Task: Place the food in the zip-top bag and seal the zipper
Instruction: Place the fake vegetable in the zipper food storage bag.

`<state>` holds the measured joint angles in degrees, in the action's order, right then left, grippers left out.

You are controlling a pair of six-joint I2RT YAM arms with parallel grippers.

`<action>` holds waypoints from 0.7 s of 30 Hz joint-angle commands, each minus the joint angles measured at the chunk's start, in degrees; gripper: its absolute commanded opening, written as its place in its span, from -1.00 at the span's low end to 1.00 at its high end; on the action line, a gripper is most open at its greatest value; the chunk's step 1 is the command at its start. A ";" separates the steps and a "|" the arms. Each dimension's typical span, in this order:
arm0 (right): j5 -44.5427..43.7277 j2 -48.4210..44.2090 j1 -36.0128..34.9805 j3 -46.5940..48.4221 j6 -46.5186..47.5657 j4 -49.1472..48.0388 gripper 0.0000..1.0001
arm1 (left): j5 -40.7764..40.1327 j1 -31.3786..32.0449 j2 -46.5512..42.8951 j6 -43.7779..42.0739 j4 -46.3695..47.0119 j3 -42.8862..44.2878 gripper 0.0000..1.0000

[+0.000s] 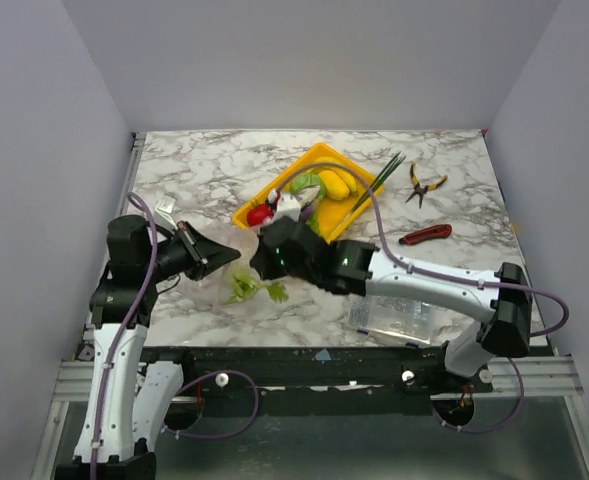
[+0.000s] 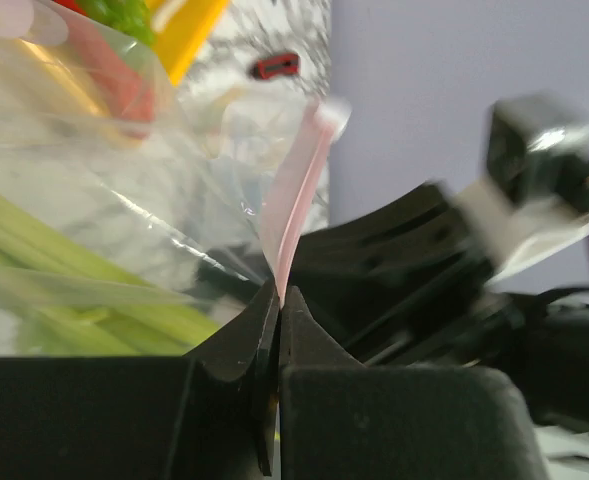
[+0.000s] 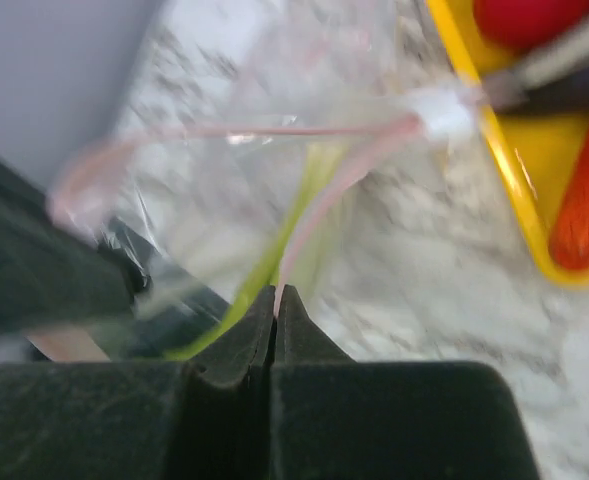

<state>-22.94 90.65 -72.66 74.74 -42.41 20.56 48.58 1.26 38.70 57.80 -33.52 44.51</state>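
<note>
The clear crinkly zip-top bag (image 1: pixel 236 285) hangs from the two grippers above the white-and-grey marble table (image 1: pixel 204 170) at the near left, between the two arms, with pale green stalks and leaves (image 1: pixel 254 288) inside it. Its pink zipper strip (image 2: pixel 299 190) is held up off the table; the left gripper (image 2: pixel 279 295) has its jaws pressed together on one end of the strip, and the right gripper (image 3: pixel 277 295) is pinched tight on the strip further along, the mouth bowing open between them. Just beyond the bag sits the yellow plastic tray (image 1: pixel 279 180), set cornerwise, holding a red tomato (image 1: pixel 260 213), yellow bananas (image 1: pixel 336 183) and a green leafy piece (image 1: pixel 304 182), with thin dark-green stems (image 1: pixel 374 187) lying over its right rim. To the right of the tray, well apart from the bag, lie yellow-handled pliers (image 1: pixel 424 183) and a red utility knife (image 1: pixel 426 234). A rigid clear box (image 1: pixel 394 315) sits at the near edge under the right forearm. Open marble runs from the tray to the far and left edges
</note>
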 commanded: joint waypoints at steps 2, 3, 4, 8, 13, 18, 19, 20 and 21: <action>20.45 7.30 10.86 30.22 6.58 17.05 -0.99 | -13.26 -4.25 0.55 -13.20 -19.53 18.71 -1.00; 20.83 10.47 10.96 39.75 8.35 23.45 -1.00 | -14.33 -4.54 1.10 -13.33 -21.71 21.39 -1.00; 21.58 14.42 10.94 48.88 10.19 28.21 -0.99 | -14.63 -4.71 1.46 -12.82 -22.90 23.97 -1.00; 25.98 24.41 11.14 65.67 12.26 37.73 -0.99 | -14.17 -4.83 0.09 -9.10 -22.57 24.79 -1.00; 24.08 19.59 11.18 46.68 12.88 24.06 -0.99 | -13.15 -5.10 1.12 -9.62 -16.63 17.09 -1.00; 23.52 12.90 11.14 40.73 12.60 15.77 -0.99 | -17.30 -5.19 -0.95 -13.25 -17.49 24.47 -1.00; 23.37 11.19 11.14 38.52 12.27 11.49 -0.99 | -21.11 -5.19 -1.61 -13.98 -17.48 26.09 -1.00; 23.13 9.35 11.14 36.23 12.39 8.20 -0.99 | -23.66 -5.16 -1.73 -14.53 -17.54 27.89 -1.00; 23.16 8.26 11.10 34.76 12.90 4.15 -0.99 | -25.03 -5.20 -0.99 -15.24 -17.84 29.58 -1.00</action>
<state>-0.56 107.81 -61.49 112.84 -31.00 39.66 32.93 -3.42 40.73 46.46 -52.95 65.39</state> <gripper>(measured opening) 0.005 0.011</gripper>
